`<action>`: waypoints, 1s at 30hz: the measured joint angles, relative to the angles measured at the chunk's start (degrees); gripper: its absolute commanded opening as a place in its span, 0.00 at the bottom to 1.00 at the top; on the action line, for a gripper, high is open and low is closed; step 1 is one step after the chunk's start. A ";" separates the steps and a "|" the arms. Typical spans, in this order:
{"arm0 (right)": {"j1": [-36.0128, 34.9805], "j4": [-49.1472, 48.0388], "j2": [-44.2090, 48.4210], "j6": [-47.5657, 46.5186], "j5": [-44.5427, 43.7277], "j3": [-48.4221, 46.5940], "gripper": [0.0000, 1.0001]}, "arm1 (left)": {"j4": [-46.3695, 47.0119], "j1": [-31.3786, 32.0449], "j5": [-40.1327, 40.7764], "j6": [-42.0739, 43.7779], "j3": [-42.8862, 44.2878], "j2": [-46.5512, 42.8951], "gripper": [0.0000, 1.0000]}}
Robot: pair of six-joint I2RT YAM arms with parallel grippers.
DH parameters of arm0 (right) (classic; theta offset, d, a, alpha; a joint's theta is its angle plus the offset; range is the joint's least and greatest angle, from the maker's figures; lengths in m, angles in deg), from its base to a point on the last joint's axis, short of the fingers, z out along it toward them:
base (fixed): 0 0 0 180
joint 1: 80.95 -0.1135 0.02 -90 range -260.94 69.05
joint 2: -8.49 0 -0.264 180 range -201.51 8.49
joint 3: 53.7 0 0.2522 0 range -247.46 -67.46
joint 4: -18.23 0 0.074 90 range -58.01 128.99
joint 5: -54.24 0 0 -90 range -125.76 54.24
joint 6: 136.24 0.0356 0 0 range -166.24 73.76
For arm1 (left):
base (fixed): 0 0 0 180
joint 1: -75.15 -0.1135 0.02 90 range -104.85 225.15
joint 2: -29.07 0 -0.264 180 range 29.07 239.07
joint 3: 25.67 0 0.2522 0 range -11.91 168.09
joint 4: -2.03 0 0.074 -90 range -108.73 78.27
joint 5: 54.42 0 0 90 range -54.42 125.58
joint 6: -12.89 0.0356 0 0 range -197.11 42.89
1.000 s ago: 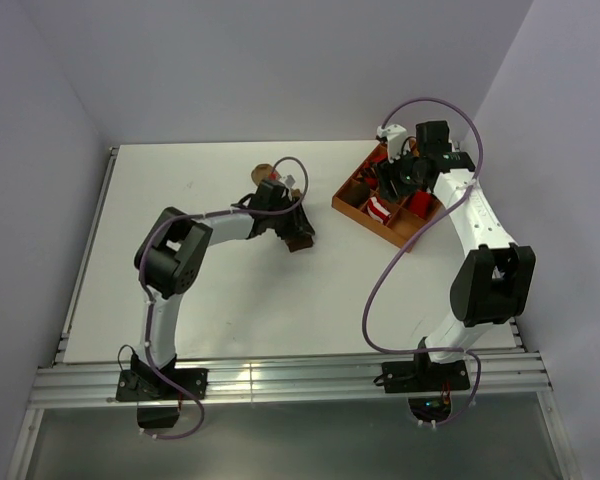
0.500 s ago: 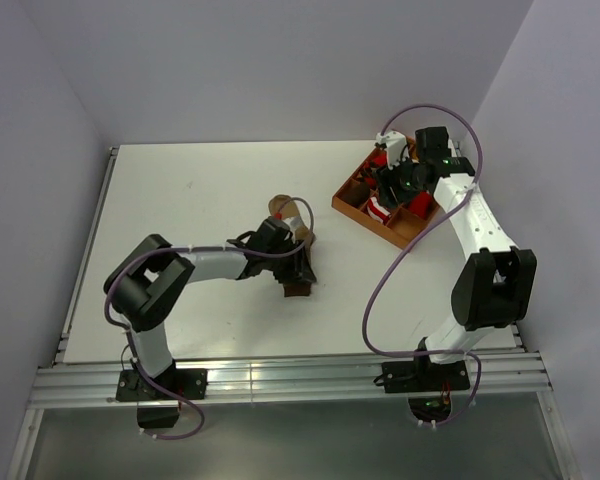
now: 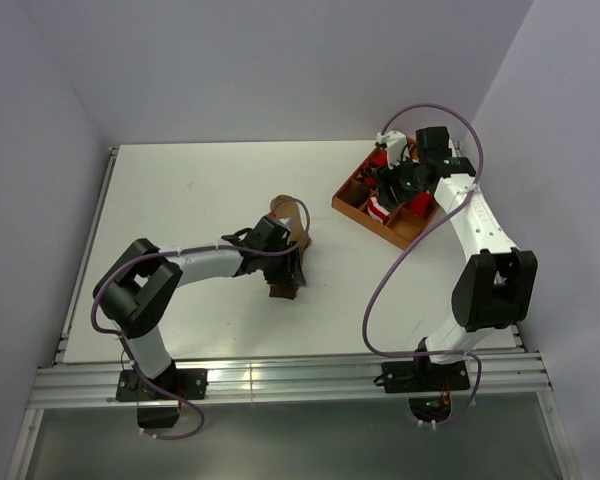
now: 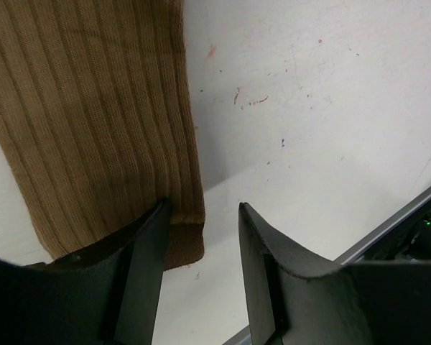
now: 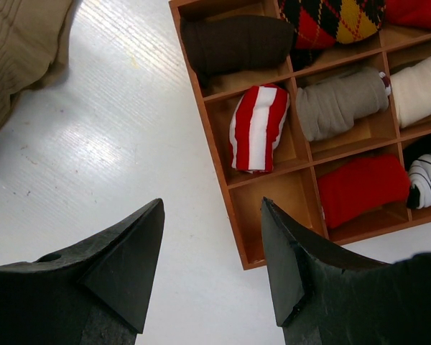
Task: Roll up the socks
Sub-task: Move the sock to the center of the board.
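The tan-brown ribbed sock [image 3: 300,237] lies stretched flat on the white table, running toward the near edge. In the left wrist view this sock [image 4: 93,122] fills the upper left. My left gripper [image 4: 201,215] is open just above its cuff corner, the left finger over the sock's edge and bare table between the fingers. From above, the left gripper [image 3: 285,275] sits at the sock's near end. A red-and-white striped sock [image 5: 257,129] lies rolled in a compartment of the wooden organizer [image 5: 214,151]. My right gripper [image 5: 212,208] hovers open and empty over the organizer's corner.
The organizer [image 3: 365,222] at the back right holds other rolls: dark brown [image 5: 237,43], grey [image 5: 341,104], red [image 5: 363,190], white [image 5: 420,86] and argyle [image 5: 330,18]. One corner compartment [image 5: 276,219] is empty. A metal rail [image 3: 280,378] runs along the table's near edge.
My left gripper has moved toward the near edge along the tan-brown sock, which now lies stretched out lengthwise, and its fingers have spread a little. The right gripper has barely shifted over the organizer.
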State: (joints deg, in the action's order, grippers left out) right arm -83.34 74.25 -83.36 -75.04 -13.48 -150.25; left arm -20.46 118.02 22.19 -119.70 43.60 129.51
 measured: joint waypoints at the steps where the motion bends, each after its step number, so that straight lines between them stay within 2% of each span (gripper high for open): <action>1: 0.00 0.02 0.00 0.02 0.00 0.00 0.63 | -0.48 0.00 0.26 0.31 0.15 -0.24 0.49; 12: -0.68 -0.02 2.16 -0.07 -0.09 0.22 0.63 | -5.05 -1.09 2.95 2.51 3.89 -8.66 0.54; 17: -4.76 -2.14 5.73 -0.24 -1.57 4.70 0.63 | -6.60 -7.54 4.50 0.70 3.74 -16.96 0.55; 19: -8.92 -3.39 7.23 -0.26 -2.97 8.02 0.63 | -7.19 -11.78 5.75 -0.52 3.23 -21.40 0.55; 25: -28.28 -9.14 8.46 -0.92 -6.40 18.32 0.61 | -10.05 -20.37 8.57 -2.56 2.62 -31.80 0.56; 30: -38.21 -12.39 7.26 -1.29 -8.55 21.51 0.60 | -14.60 -25.22 9.22 -1.77 5.99 -34.97 0.57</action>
State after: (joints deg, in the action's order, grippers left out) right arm -121.54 61.86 -76.11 -76.33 -22.03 -128.74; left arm -35.06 92.80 31.42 -121.47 49.59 94.54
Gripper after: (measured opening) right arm 0.603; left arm 0.569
